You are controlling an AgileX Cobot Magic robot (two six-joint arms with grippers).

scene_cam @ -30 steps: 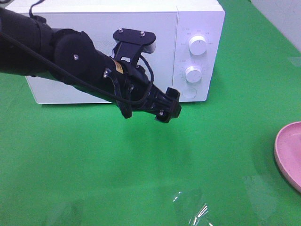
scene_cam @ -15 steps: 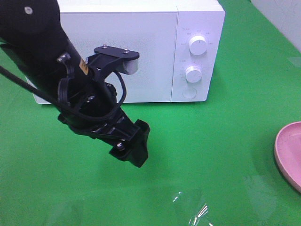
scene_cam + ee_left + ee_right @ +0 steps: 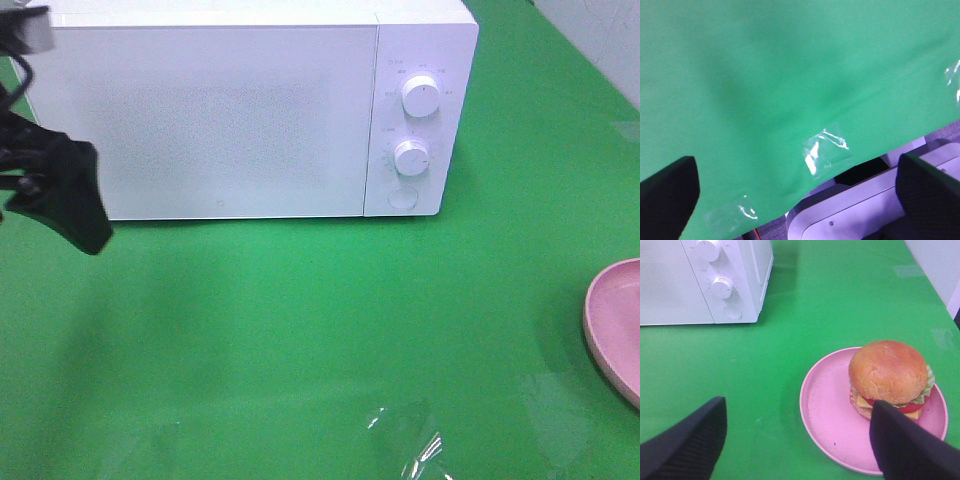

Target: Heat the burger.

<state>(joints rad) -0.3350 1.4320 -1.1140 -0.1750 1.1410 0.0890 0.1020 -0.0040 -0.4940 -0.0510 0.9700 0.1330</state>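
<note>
Since the door is shut and the burger sits outside: we judge the step in hand is getting the microwave [image 3: 250,110] open before anything is carried.
Burger: we find the burger [image 3: 888,377] on the far side of the plate [image 3: 827,410], well apart from the microwave, on the green cloth [image 3: 300,330] toward the right arm's side.
Left gripper: we see the left gripper [image 3: 795,190] with its jaws wide and nothing between them, only cloth and the table edge below; in the high view it shows as a dark shape at the left edge, near the microwave's left end.
Right gripper: we see the right gripper [image 3: 797,440] spread wide and empty, above the near rim of the plate, touching neither plate nor burger.
Doing it well: we would first find how the door opens, since no handle shows; the round button [image 3: 402,198] under the two knobs [image 3: 420,95] may be the release, but we cannot tell.
Doing it well, next: we would take the burger across the bun sides, gently, so the layers do not slide.
Risk: a push on the light microwave could shift it on the cloth.
High view only: the whole door and panel, yet just a sliver of plate and no burger.
Right wrist only: the burger, with lettuce, tomato and cheese at its edge.
Left wrist and high view: clear tape patches [image 3: 822,150] at the cloth's edge.
</note>
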